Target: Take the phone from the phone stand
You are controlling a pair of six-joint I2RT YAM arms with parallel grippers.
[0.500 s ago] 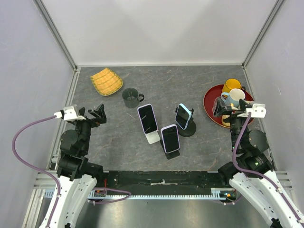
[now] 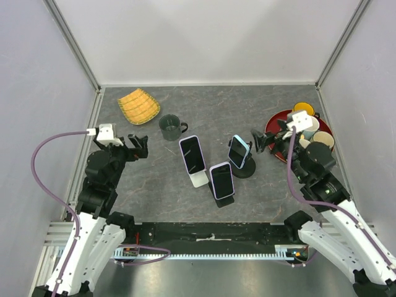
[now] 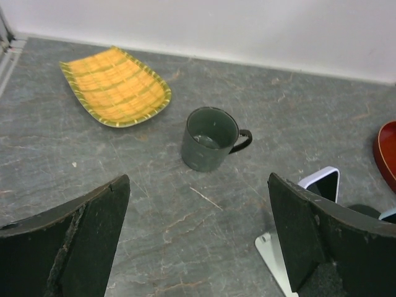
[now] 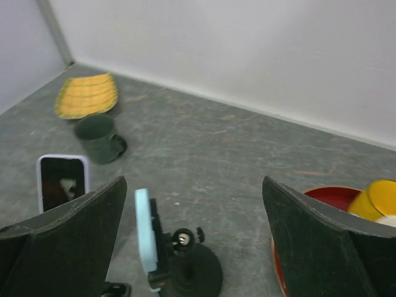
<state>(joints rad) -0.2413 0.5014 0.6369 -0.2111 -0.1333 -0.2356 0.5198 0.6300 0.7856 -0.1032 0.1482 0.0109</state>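
The plate point(image 3: 114, 86) is yellow-checked, green-rimmed, the mug point(image 3: 209, 139) dark green, the tray point(image 3: 387, 151) red — the phone point(image 2: 239, 151) light blue.

Left tool point(image 2: 137, 147) and right tool point(image 2: 260, 141) gape wide (both pointing inward)

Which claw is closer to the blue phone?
Right. The right claw is just beside the blue phone; the left claw is far off on its other side.

Three phones lean back on stands in the middle of the surface, screens dark: a pale-cased phone point(image 2: 192, 154) on a white stand point(image 2: 199, 180), a lilac-cased phone point(image 2: 222, 180) on a black stand point(image 2: 225, 200), and a blue-cased phone point(image 2: 239, 151) on a round black stand point(image 2: 246, 169).
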